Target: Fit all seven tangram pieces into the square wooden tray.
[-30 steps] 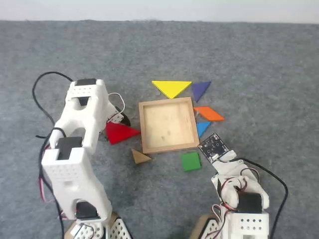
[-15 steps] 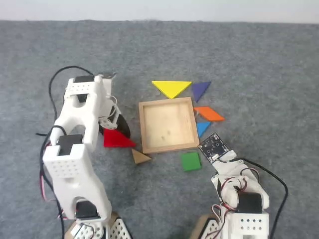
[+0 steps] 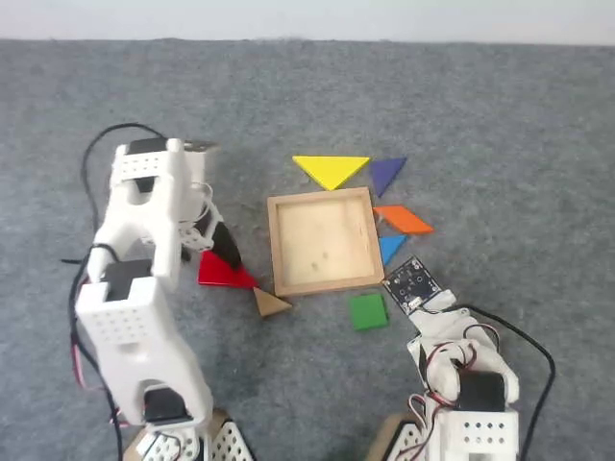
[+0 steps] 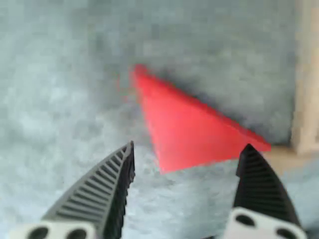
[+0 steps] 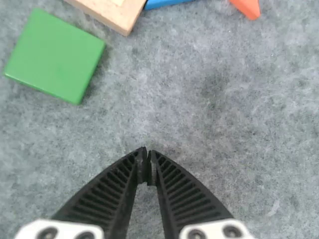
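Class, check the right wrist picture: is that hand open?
No, the right hand is shut tight over the grey carpet.

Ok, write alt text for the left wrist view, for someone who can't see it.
A red triangle tangram piece lies on grey carpet, with the jaws of the left gripper open to either side of its nearest edge. The rim of the wooden tray shows beside one of the triangle's corners.

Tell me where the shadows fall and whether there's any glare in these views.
High view: soft, even light, no glare on the wooden tray. Left wrist view: a soft dark shadow lies along the red triangle's long edge. Right wrist view: the green square casts only a thin shadow along one edge, with no glare.
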Available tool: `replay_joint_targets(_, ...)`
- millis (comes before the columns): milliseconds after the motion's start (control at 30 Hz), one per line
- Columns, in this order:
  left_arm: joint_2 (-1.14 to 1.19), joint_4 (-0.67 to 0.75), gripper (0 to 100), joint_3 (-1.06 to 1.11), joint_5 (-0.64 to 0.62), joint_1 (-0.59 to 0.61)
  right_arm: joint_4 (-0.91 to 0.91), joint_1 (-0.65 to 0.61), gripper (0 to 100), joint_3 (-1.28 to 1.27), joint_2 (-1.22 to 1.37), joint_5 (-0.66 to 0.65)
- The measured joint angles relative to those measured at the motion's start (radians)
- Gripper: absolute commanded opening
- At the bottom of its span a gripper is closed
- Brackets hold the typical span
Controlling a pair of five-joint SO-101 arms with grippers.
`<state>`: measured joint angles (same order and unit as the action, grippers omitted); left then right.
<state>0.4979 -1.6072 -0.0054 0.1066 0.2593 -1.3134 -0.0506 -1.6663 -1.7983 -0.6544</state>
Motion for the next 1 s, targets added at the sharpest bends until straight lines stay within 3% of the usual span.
replay_joint_targets(133,-0.098,0.000,35,0.091,-0.206,0.014,0.000,0.000,0.9,0.000,0.000,0.000)
replay_joint_targets(267,-0.270,0.025,35,0.284,-0.269,0.000,0.000,0.000,0.9,0.000,0.000,0.000)
replay_joint_targets(500,-0.480,0.405,35,0.703,-0.345,-0.011,0.000,0.000,0.9,0.000,0.000,0.000)
replay_joint_targets(700,-0.433,0.503,35,0.697,-0.457,-0.021,0.000,0.000,0.9,0.000,0.000,0.000)
replay_joint_targets(1000,-0.203,0.324,33,0.431,-0.509,-0.021,0.000,0.000,0.9,0.000,0.000,0.000)
